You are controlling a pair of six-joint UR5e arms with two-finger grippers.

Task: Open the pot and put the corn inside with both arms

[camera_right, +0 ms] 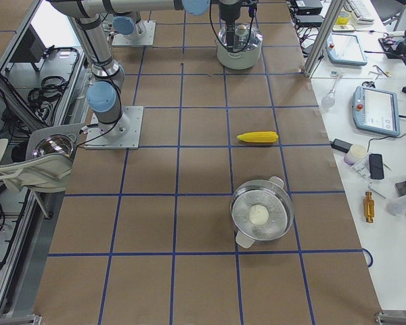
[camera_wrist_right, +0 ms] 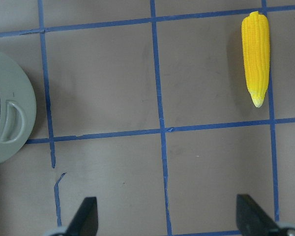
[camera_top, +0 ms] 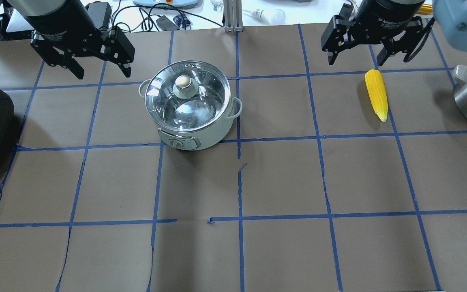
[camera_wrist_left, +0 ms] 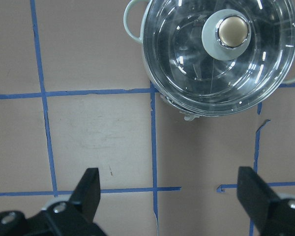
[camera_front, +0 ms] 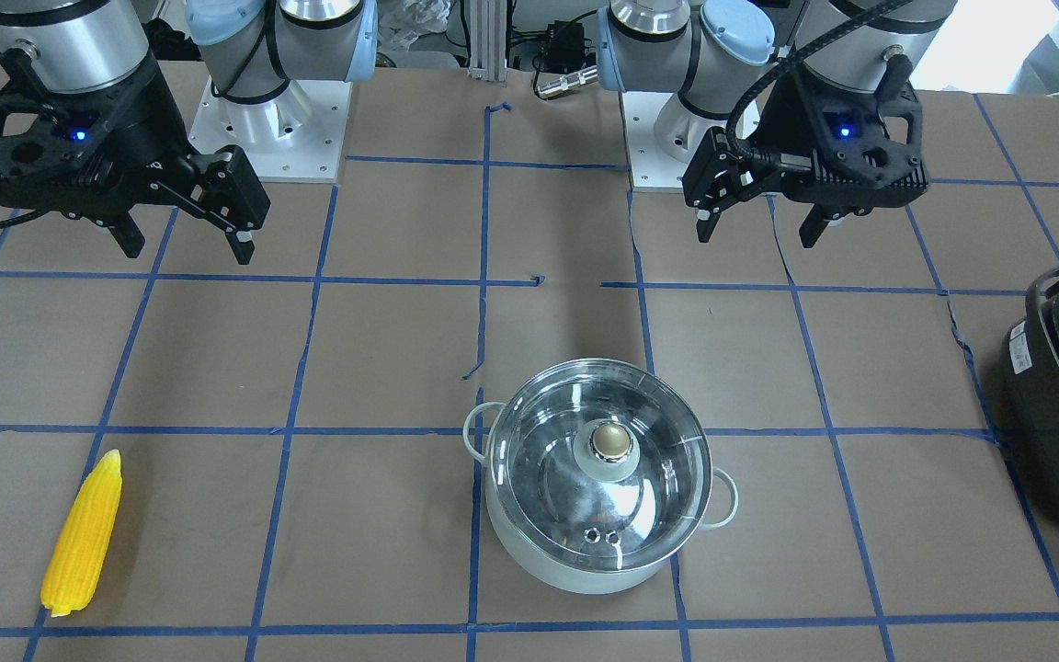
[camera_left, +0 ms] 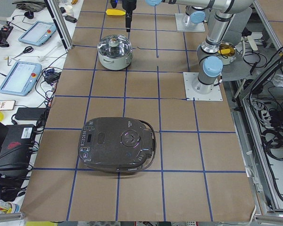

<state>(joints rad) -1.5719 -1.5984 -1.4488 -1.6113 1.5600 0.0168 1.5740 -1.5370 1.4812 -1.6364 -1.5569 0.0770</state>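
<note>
Pot (camera_top: 217,134) first: it stands in the upper centre-left of the overhead view, on the brown-papered table (camera_top: 282,182) with its blue tape grid. Its glass lid (camera_top: 201,109) is on, with the metal knob (camera_top: 183,81) on top, and a small loop handle sticks out at each side.

My left gripper (camera_top: 103,75) hangs in the upper left of that view, above the table and up-left of the pot, touching nothing. Its jaws are spread wide and I have hold of nothing. In my left wrist view the black fingertips (camera_wrist_left: 88,189) sit at the bottom of the frame, and the lidded pot fills the top, right of centre.

My right gripper (camera_top: 355,63) hangs in the upper right of the overhead view, likewise spread wide and empty. The corn (camera_top: 376,94) lies flat on the table just below it in that frame, not touching it, with the tapered tip pointing toward the bottom of the frame. It is well apart from the pot. In my right wrist view the cob sits in the upper right corner, and the pot's pale wall and one handle show at the left edge.

A black appliance (camera_left: 118,143) sits at the left edge of the overhead view. A second steel pan (camera_right: 235,206) sits at its right edge; the right side view shows something pale and round inside it.
</note>
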